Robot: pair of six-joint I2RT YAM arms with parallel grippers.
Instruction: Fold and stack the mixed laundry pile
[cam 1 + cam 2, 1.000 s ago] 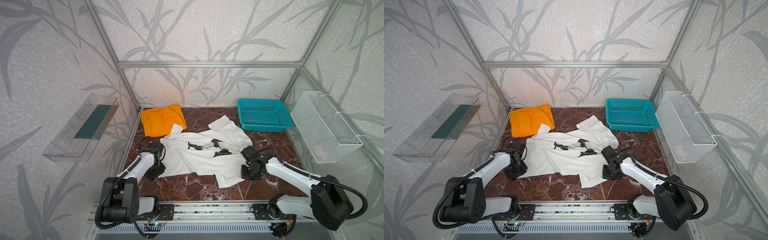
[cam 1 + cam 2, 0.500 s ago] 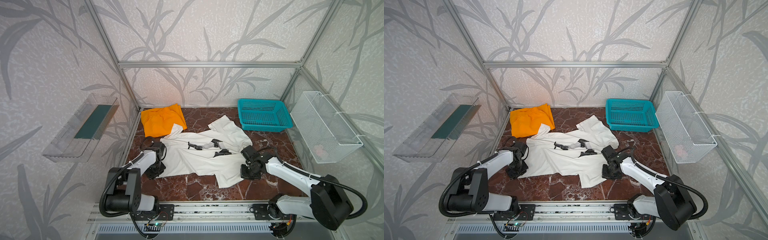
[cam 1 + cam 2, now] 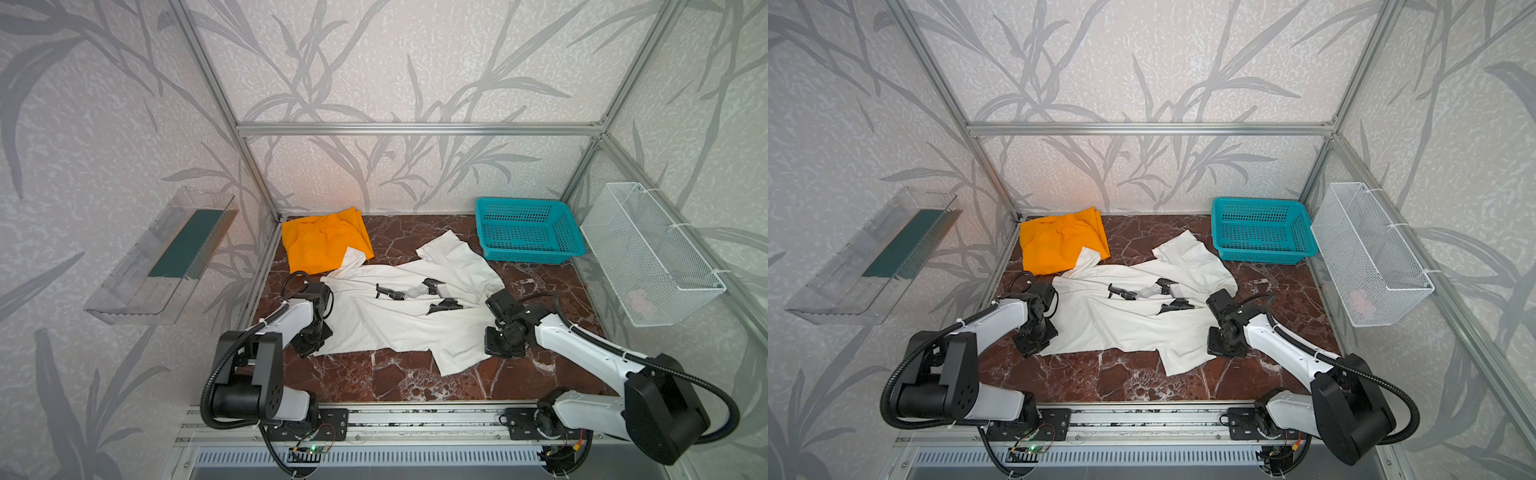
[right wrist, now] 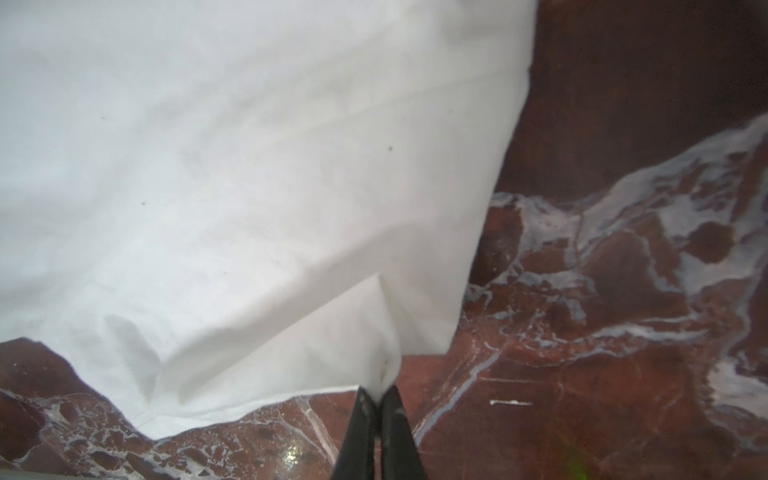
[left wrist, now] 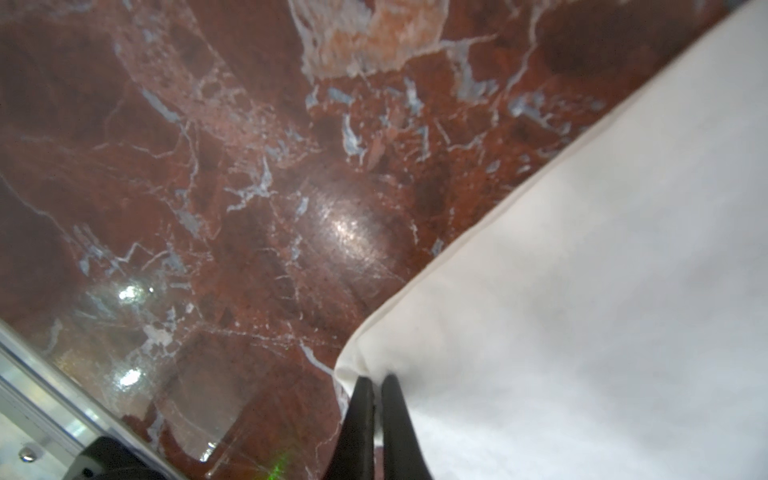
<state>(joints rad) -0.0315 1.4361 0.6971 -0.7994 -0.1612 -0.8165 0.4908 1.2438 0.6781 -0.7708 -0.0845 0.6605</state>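
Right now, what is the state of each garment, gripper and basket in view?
white shirt: unfolded, spread crumpled on the table, one sleeve tip over the orange trousers.
orange trousers: roughly folded, lying flat at the back left corner.
left gripper: shut on a corner of the shirt.
right gripper: shut on the shirt's edge.
teal basket: upright, empty.
wire basket: hanging at the right side, something pinkish inside.

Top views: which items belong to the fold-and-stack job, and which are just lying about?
Job:
- white shirt, spread on the table, with the left jaws and right jaws each shut on its near edge
- orange trousers, back left

Lying about:
- teal basket, back right
- white wire basket on the right wall
- clear tray on the left wall
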